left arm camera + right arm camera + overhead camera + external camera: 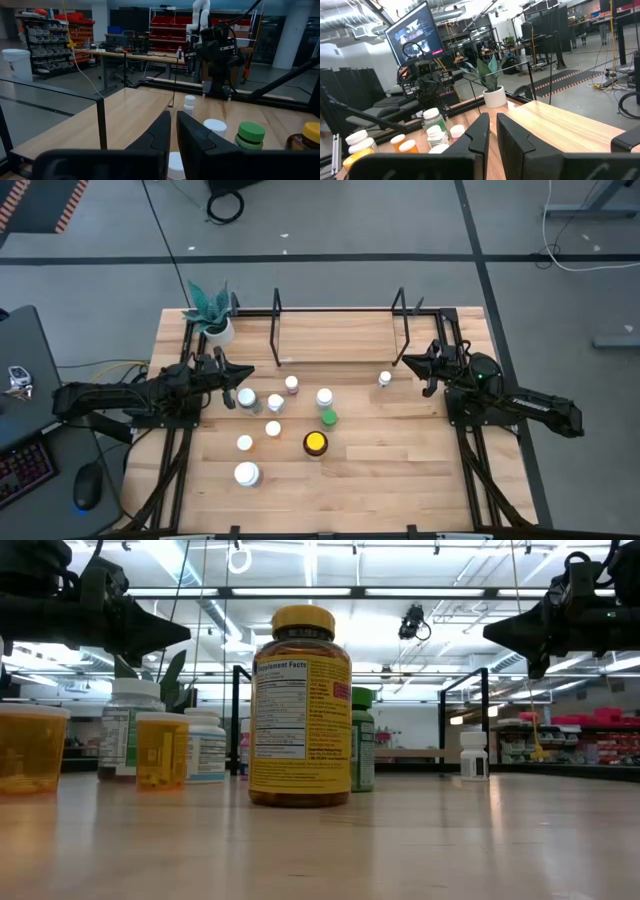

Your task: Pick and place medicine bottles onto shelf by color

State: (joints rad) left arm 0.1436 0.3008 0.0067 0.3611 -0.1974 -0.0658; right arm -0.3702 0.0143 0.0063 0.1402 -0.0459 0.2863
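Your medicine bottles (285, 420) stand in a loose cluster on the surface (400, 480), in front of the shelf (340, 335), with one small white bottle (385, 379) off to the right near the shelf's right uprights. All stand upright, long axis vertical, caps up. The shelf board looks bare.

Your left pincer (245, 370) hovers at the cluster's left edge, fingers nearly together with a slim gap and holding nothing. Your right pincer (405, 361) hangs just beside the lone white bottle, equally narrow and empty.

You can expect these bottles to be light, rigid plastic with smooth, slippery round walls, so they may tip or spin out if squeezed off-centre. Take each across the body just below the cap. The yellow-capped bottle (315, 443) is the largest and probably heaviest; open wide for it and grip low on the body.
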